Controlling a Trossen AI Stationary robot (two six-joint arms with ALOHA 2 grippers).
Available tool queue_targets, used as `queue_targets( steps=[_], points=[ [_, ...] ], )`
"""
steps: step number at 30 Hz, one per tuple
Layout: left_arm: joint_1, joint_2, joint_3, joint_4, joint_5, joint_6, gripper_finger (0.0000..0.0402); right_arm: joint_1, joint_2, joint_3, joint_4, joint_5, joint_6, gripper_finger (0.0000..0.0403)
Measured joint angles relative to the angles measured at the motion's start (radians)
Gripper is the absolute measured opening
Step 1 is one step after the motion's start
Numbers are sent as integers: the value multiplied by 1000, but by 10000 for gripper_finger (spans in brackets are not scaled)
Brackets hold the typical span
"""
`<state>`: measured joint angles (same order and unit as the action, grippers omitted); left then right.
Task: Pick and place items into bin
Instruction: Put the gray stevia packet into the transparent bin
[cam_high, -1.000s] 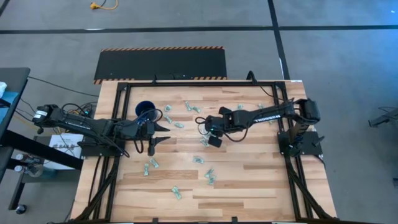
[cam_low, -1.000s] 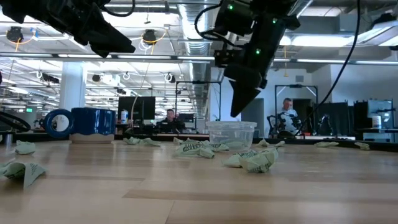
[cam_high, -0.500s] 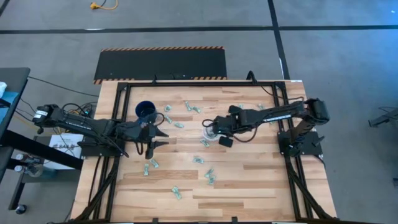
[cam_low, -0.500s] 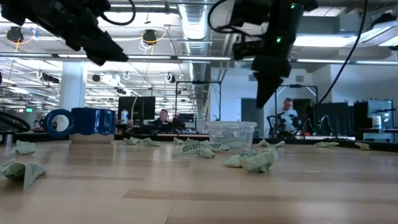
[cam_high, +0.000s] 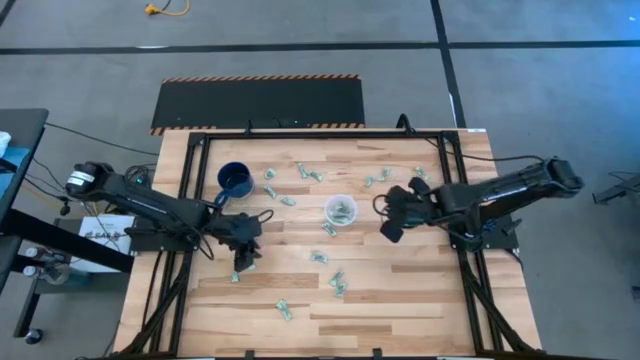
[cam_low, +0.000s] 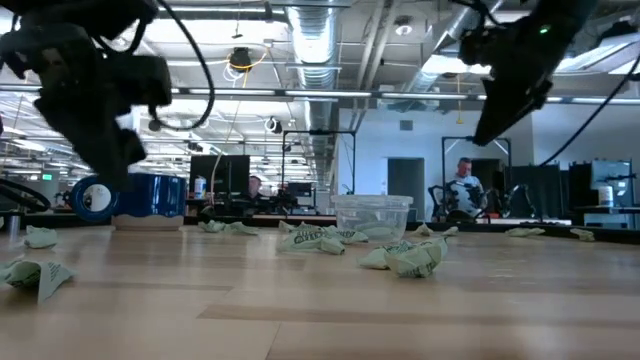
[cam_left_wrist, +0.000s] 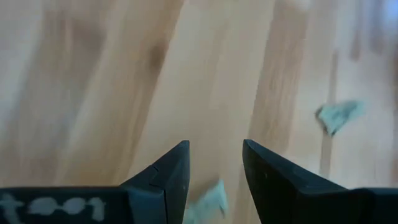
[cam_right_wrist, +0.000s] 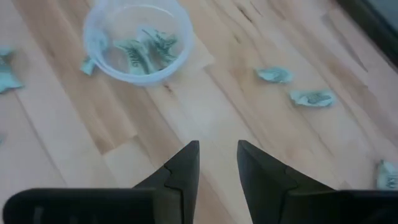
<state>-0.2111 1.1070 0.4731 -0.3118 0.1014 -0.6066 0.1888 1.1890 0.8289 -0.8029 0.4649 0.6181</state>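
The left hand (cam_left_wrist: 214, 171), fingers apart and holding nothing, is hanging over a wrapper (cam_left_wrist: 206, 202) that looks light and crinkly, so pinching its middle should work.

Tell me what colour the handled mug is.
Dark blue mug, clearest in the high view.

Counts:
- cup (cam_high: 341, 211): 1, clear, on the surface ahead of the right jaws.
- mug (cam_high: 235, 180): 1, dark blue, near the left jaws.
- wrapped pieces (cam_high: 319, 257): about 14 loose on the surface, exact number hard to tell. One of them (cam_left_wrist: 208, 200) shows between the left jaws, and 1 more lies off to the side ahead of them.
- Pieces inside the cup (cam_right_wrist: 144, 48): at least 2.
- Grippers: 2, left gripper (cam_high: 243, 257) and right gripper (cam_high: 384, 222), both with jaws apart and nothing held.
- People beyond the surface: 2 (cam_low: 461, 181).
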Motion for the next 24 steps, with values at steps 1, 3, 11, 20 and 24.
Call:
queue_targets(
  steps=[1, 3, 11, 20, 24],
  points=[
    [-1, 17, 11, -42, 15, -26, 137, 16, -14, -14, 6, 19, 12, 102],
    [-5, 54, 39, -126, 25, -47, 137, 46, -36, -40, 15, 74, 26, 102],
    [-70, 149, 204, -328, -73, 142, 137, 116, -36, -73, 43, 197, 37, 102],
    [-202, 239, 273, -350, -63, 591, 137, 139, -4, -74, 71, 228, 37, 102],
    [-208, 298, 272, -365, -105, 682, 137, 139, 7, -73, 81, 240, 36, 102]
  ],
)
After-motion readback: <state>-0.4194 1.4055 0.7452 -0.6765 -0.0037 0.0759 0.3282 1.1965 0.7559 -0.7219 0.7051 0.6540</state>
